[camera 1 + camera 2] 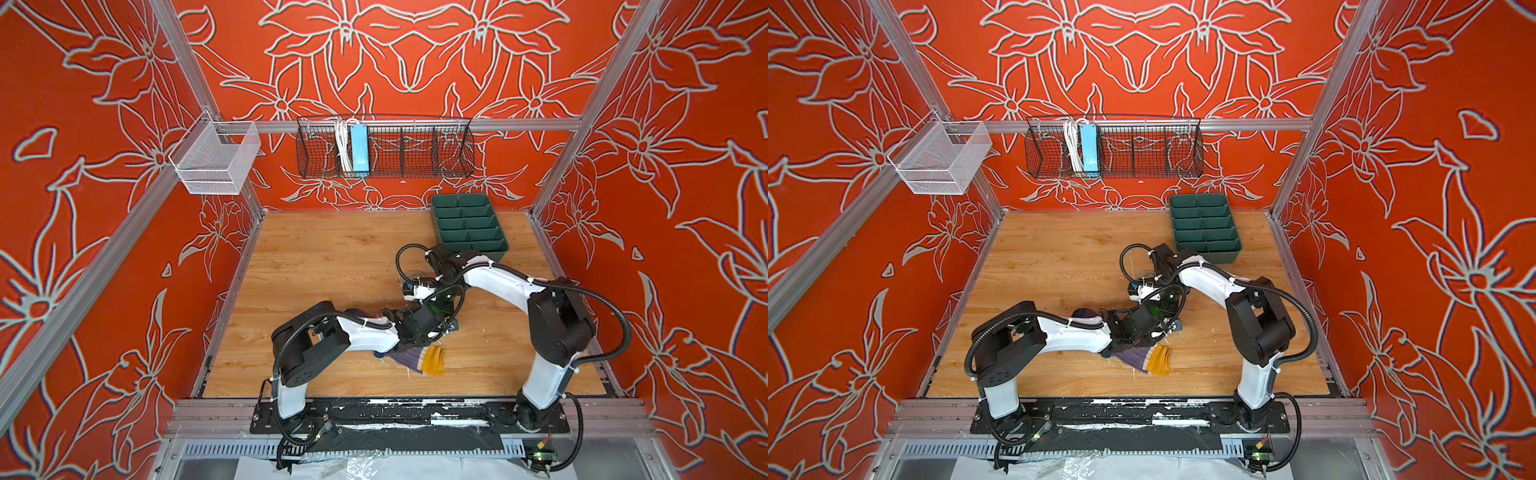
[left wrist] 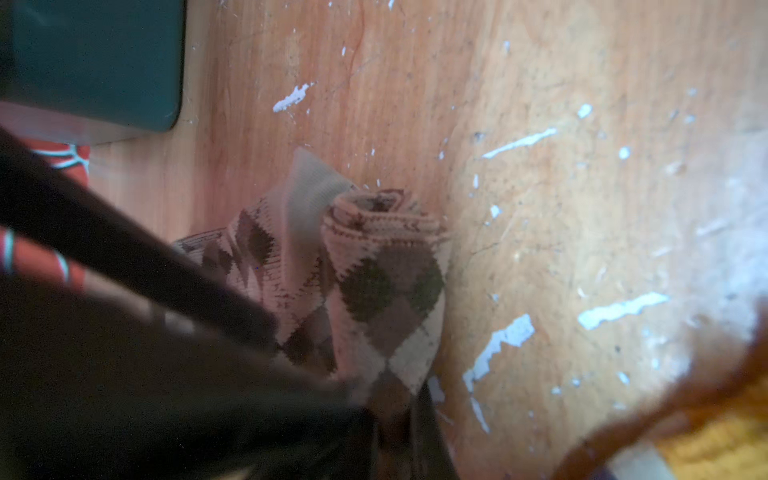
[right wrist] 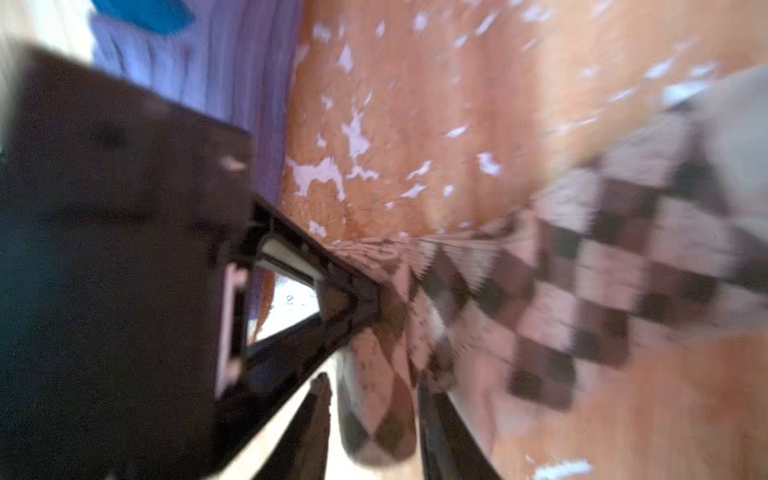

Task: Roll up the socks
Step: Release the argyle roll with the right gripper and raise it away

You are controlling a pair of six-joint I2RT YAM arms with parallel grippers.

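The beige argyle sock [image 2: 386, 282] lies on the wooden table with its end rolled into a coil. My left gripper [image 2: 390, 419] is shut on it, pinching the fabric below the coil. In the right wrist view the same argyle sock [image 3: 582, 266] runs between the parted fingers of my right gripper [image 3: 374, 397], with a gap beside one finger. The left gripper's fingers [image 3: 332, 291] also show there, clamped on the sock. The ribbed purple sock [image 1: 409, 359] with its mustard cuff [image 1: 434, 359] lies flat just in front of both wrists [image 1: 419, 322]. In both top views the argyle sock is hidden under them.
A green divided tray [image 1: 478, 251] stands at the table's back right, close behind the right arm's wrist. A black wire basket [image 1: 384, 147] and a white mesh basket [image 1: 216, 160] hang on the frame above. White scuffs mark the wood.
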